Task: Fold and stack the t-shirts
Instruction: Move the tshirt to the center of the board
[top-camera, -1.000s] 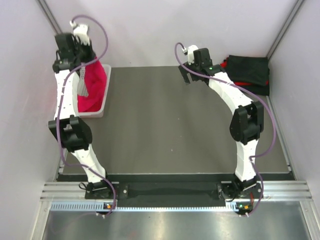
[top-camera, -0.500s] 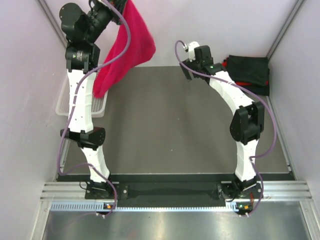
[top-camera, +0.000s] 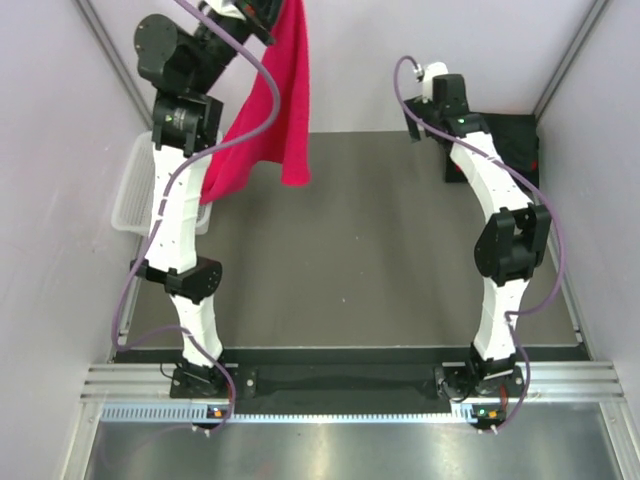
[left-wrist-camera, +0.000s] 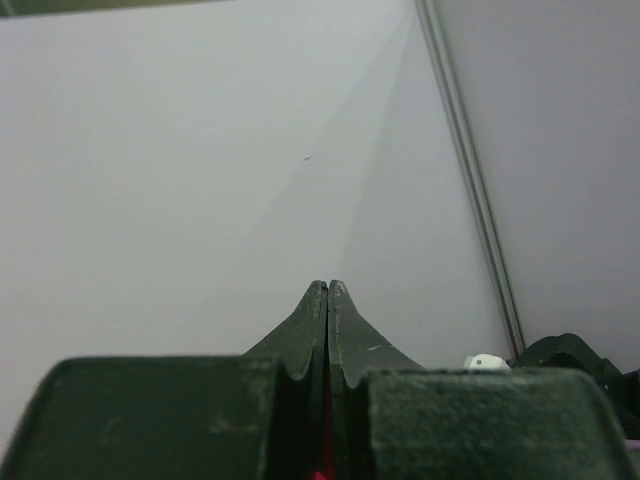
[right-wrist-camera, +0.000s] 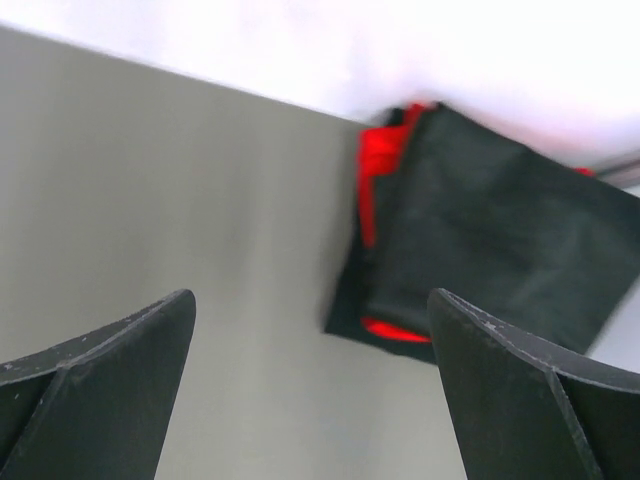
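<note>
Left gripper is pinched tight on the red shirt. The shirt has risen clear of the basket at 10 o'clock and now hangs at 11, probably ready for spreading. Right gripper, wide apart and empty, has swung toward the stack at 2 o'clock.

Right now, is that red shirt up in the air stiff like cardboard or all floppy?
Probably floppy: the red t-shirt hangs in loose folds from the left pincer. Likely light too, since that one shut pincer holds it all by a small pinch.
</note>
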